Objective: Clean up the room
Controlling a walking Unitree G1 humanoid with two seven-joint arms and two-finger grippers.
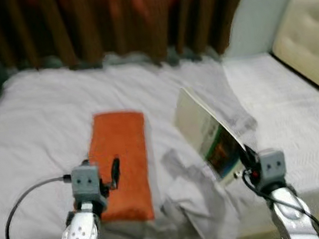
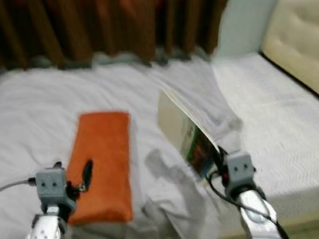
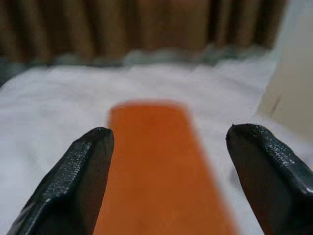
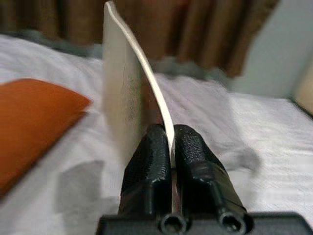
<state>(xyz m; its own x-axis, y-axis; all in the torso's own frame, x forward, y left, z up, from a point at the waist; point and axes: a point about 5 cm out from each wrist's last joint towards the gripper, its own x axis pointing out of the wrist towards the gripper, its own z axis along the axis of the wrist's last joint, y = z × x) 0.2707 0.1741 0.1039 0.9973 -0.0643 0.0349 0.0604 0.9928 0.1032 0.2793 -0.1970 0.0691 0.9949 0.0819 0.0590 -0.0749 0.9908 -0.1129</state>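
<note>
Right gripper (image 4: 172, 147) is pinching the book's (image 1: 209, 131) lower edge, holding it tilted above the white bed (image 1: 42, 130). Left gripper (image 3: 168, 161), fingers spread, is hovering over the orange pillow (image 1: 122, 160), which is lying lengthwise toward the brown curtains (image 1: 104, 20).

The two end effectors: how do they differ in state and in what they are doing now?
The left end effector is open and holds nothing, its fingers spread above the orange pillow; the right end effector is shut on the thin book. The left points over the pillow lying flat on the bed; the right holds the book raised on edge. Both reach forward over the bed.
</note>
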